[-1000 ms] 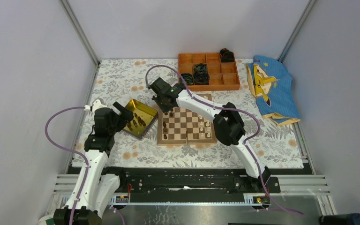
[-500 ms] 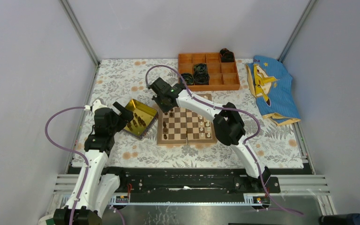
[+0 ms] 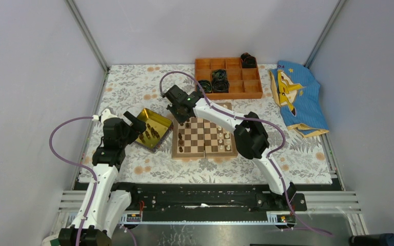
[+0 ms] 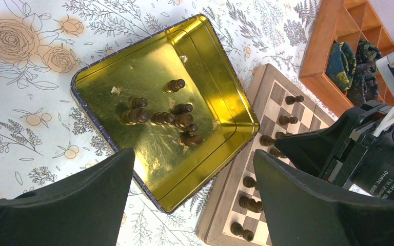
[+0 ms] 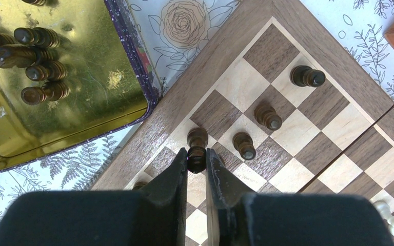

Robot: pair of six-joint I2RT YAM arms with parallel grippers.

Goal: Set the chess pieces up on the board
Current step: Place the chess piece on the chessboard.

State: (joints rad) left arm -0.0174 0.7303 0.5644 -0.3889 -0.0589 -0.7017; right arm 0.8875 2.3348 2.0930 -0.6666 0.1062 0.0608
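the right gripper (image 5: 197,155) pinches a single dark chessman (image 5: 196,163) by its head, jaws drawn in narrow around it, over the far-left corner of the board (image 3: 203,152). the piece is upright at a square in the edge column, beside the brown border; whether its base touches the wood cannot be told. three more dark pieces (image 5: 268,117) stand on nearby squares of the same corner, apart from one another, and a few cream pieces (image 3: 227,137) stand along the board's right side. the board lies flat on the floral tablecloth (image 3: 133,84) at mid-table, on the near side of the orange box (image 3: 251,93), some of whose compartments hold black rolls (image 3: 219,79). a gold tray (image 4: 220,87) sits just to the board's left, one corner right up against the board's border, with a cluster of spare dark chessmen (image 4: 161,118) gathered on its shiny floor. the left gripper (image 4: 193,155) hangs above that tray, jaws spread wide and nothing between them. a blue cloth (image 3: 297,100) printed with a yellow cartoon figure lies near the table's right edge, well apart from the board.
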